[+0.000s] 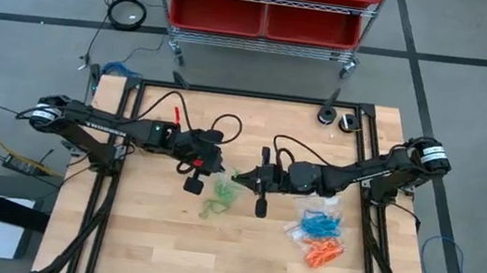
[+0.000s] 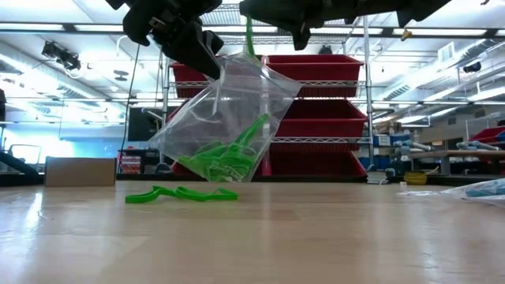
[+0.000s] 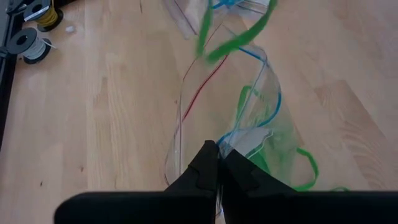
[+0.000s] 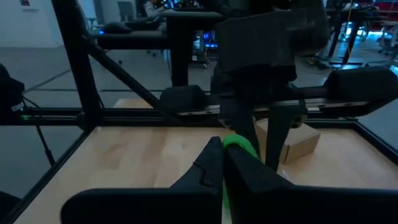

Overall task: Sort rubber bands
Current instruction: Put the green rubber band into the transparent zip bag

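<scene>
While the left gripper (image 1: pixel 214 163) pinched shut on the rim of a clear bag (image 2: pixel 229 118) lifted off the table (image 1: pixel 155 238), the right gripper (image 1: pixel 240 178) clamped a green rubber band (image 2: pixel 250 35) above its mouth. Loose green bands (image 2: pixel 181 193) lay below; blue bands (image 1: pixel 317 224) and orange bands (image 1: pixel 322 253) sat bagged rightward, leaving the front edge open.

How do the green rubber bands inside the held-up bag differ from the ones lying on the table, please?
The green bands in the bag hang above the table, bunched inside the clear bag pinched by the left gripper. The green bands on the table lie flat, loose and uncovered. Both are the same bright green loops.
</scene>
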